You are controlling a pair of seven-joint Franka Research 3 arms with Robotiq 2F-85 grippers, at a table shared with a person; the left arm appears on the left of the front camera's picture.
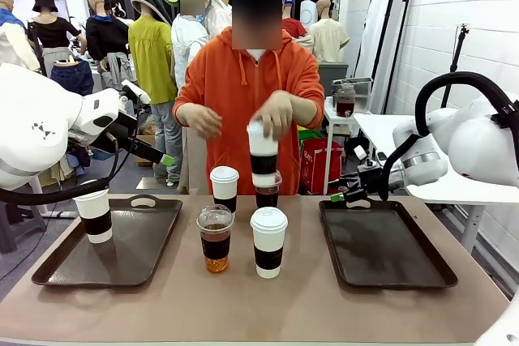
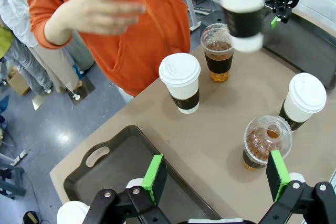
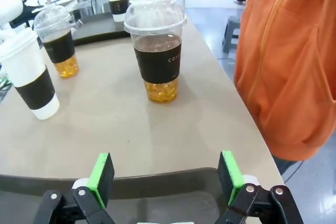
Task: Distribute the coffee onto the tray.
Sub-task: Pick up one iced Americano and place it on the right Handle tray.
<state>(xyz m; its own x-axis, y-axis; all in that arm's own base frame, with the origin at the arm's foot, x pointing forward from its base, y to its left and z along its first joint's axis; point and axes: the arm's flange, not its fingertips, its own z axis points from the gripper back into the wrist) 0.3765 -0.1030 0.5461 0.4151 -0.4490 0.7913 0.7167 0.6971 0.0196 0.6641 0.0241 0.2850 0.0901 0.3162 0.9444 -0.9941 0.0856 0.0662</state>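
At the middle of the table (image 1: 268, 305): four cups stand upright and apart from one another. They are the rear paper cup (image 1: 225, 186), front paper cup (image 1: 268, 241), front clear cup (image 1: 216, 238) and rear clear cup (image 1: 267, 192).
In the person's hand (image 1: 276, 113): the lifted paper cup (image 1: 262, 155) is gripped at its lid, directly over the rear clear cup. Whether the two touch cannot be told.
Left tray (image 1: 138, 253): one paper cup, the tray cup (image 1: 96, 215), stands upright toward its outer side.
Right tray (image 1: 381, 249): no cup stands on it.
Left pincer (image 2: 215, 174): spread wide with nothing between the green pads, above the inner end of the left tray and facing the cups.
Right pincer (image 3: 166, 174): spread wide and holding nothing, low over the rim of the right tray, with the rear clear cup nearest ahead.
Handling, paper cups: judged light to moderate in weight and tall, so easy to tip. The wall is soft and will dent under a hard squeeze, which could lift the lid.
Handling, clear cups: judged thin, smooth and slippery. The drink shows through as partly filled and will slosh if tilted. The dome lid is fragile.
Hold point: take each cup across the dark band at mid-height, where the wall is stiffest and least slick. Avoid the lid and the dome, keep the cup vertical and press lightly.
Risk: the cups stand near one another, so a wide approach may nudge a neighbour.
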